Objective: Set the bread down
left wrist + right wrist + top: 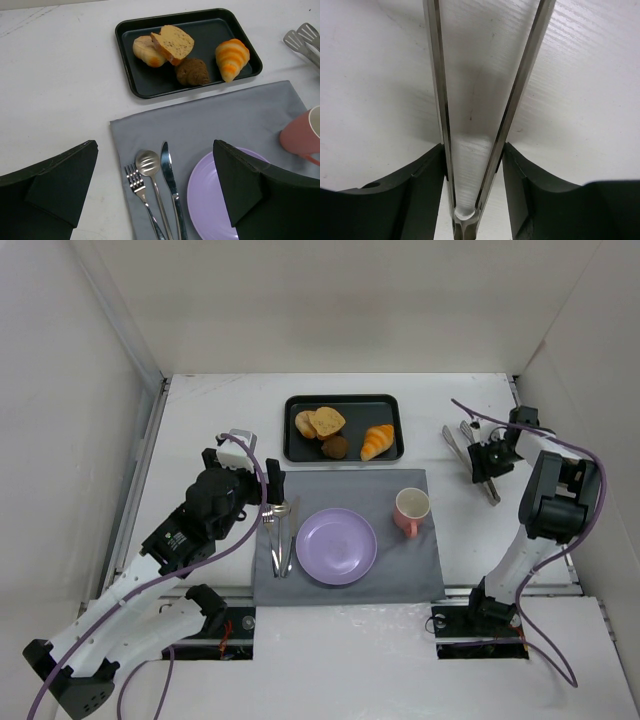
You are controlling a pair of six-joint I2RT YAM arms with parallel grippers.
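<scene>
At far tray (131, 85): bread (172, 44) is leaning on bun (144, 51) beside far rim.
Left gripper (155, 147): is hovering open, empty, over placemat (250, 112) edge.
Right gripper (472, 150): is part open around tongs (438, 75).

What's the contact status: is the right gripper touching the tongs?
Touching. The right wrist view shows the right gripper's fingers against the outer sides of both arms of the tongs, no gap on either side.

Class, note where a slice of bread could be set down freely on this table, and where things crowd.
The purple plate is bare, bordered by cutlery on its left and the pink cup on its right. The grey mat strip between black tray and plate is free too. Crowded: the tray, bread against other pastries.
</scene>
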